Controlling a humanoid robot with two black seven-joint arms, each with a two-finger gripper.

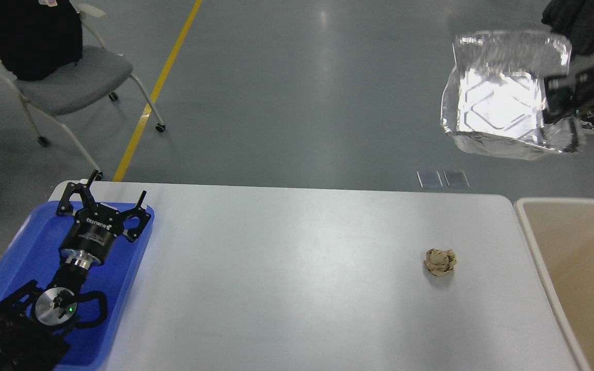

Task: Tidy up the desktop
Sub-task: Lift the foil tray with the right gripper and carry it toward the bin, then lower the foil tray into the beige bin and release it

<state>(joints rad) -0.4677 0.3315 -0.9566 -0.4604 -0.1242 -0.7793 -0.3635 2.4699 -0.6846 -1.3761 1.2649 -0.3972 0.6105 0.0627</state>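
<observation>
The white desktop [286, 268] fills the lower middle of the head view. A crumpled brown paper ball [440, 262] lies on it at the right. My left gripper [118, 186] is open and empty, hovering over the far end of a blue tray [29, 242] at the desktop's left edge. My right gripper [565, 98] is high at the upper right, beyond the desktop's far edge. It is shut on the right rim of a silver foil container [503, 98], which hangs tilted in the air and looks empty.
A beige bin [534, 242] stands against the desktop's right edge, its inside bare. A grey wheeled chair [70, 77] with a black bag stands on the floor at the back left. A yellow floor line [158, 87] runs beside it.
</observation>
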